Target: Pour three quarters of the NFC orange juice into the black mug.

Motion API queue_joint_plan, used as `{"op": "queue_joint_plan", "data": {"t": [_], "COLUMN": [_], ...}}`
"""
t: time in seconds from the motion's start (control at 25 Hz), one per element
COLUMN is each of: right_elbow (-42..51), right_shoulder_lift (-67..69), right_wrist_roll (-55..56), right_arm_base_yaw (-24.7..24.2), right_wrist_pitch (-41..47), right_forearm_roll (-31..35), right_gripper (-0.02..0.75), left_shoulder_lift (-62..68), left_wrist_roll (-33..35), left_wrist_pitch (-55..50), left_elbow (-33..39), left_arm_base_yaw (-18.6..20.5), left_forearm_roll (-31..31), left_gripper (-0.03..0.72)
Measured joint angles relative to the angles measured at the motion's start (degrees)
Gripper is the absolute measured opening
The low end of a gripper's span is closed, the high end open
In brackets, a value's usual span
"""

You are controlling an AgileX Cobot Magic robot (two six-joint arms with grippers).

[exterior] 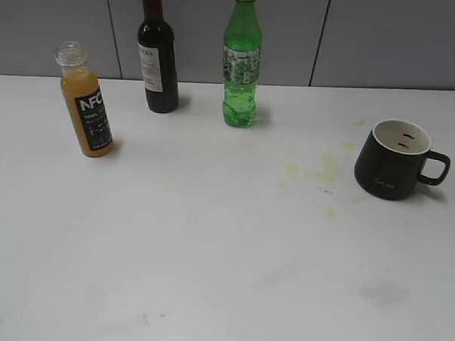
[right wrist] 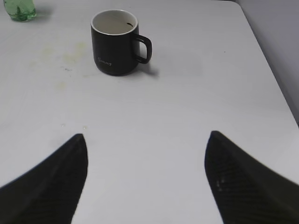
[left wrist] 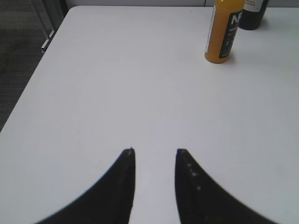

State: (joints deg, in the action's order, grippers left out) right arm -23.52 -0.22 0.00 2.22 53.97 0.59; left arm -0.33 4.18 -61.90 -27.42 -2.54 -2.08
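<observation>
Three bottles stand along the far edge of the white table (exterior: 209, 253): the NFC orange juice (exterior: 87, 104) at far left, a dark wine bottle (exterior: 158, 58) to its right, then a green bottle (exterior: 241, 65). Right of some yellowish stains (exterior: 322, 171) sits the black mug (exterior: 394, 160), handle pointing right. Neither gripper holds anything: the left gripper (left wrist: 155, 151) has its fingers slightly parted over bare table, near side of the juice, and the right gripper (right wrist: 147, 136) is spread wide, near side of the mug.

Exterior slants down; wrist views look forward.

Three bottles (exterior: 158, 50), one black mug (exterior: 394, 159), perhaps several yellowish stains (exterior: 326, 171).
</observation>
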Motion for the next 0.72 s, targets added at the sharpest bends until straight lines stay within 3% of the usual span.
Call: {"op": "queue_joint_plan", "data": {"t": [0.72], "right_elbow": [0.0], "right_shoulder_lift": [0.0], "right_wrist_roll": [0.0], "right_arm_base_yaw": [0.0], "right_wrist_pitch": [0.0], "right_forearm_roll": [0.0], "right_gripper": [0.591], "left_shoulder_lift": [0.0], "left_wrist_roll": [0.0], "left_wrist_pitch": [0.0], "left_elbow": [0.0], "left_arm_base_yaw": [0.0], "left_forearm_roll": [0.0], "left_gripper": [0.236]}}
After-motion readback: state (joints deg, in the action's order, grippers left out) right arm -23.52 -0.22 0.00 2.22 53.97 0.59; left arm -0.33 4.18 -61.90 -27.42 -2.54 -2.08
